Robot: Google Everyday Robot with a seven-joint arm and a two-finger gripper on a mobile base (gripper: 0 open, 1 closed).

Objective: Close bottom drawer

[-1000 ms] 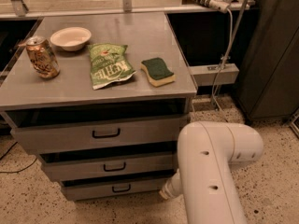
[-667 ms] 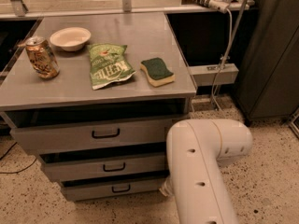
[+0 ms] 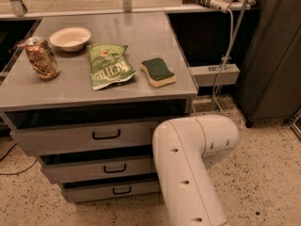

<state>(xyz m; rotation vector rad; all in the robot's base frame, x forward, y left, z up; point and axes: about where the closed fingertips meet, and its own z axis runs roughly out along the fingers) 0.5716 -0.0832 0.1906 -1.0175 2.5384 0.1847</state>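
The bottom drawer (image 3: pixel 94 192) sits lowest under the surface (image 3: pixel 141 36), with a dark gap above its front, so it looks slightly open. The arm (image 3: pixel 188 173) drops past its right end, probably to push it. The arm hides the end effector, so its state cannot be told.

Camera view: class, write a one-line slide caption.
White robot arm beside the ajar bottom drawer of a three-drawer cabinet; gripper out of view.

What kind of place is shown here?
Likely a kitchen-like work area: a steel counter with drawers, holding a chip bag, sponge and bowl. The gripper is not in view; only the white arm shows.
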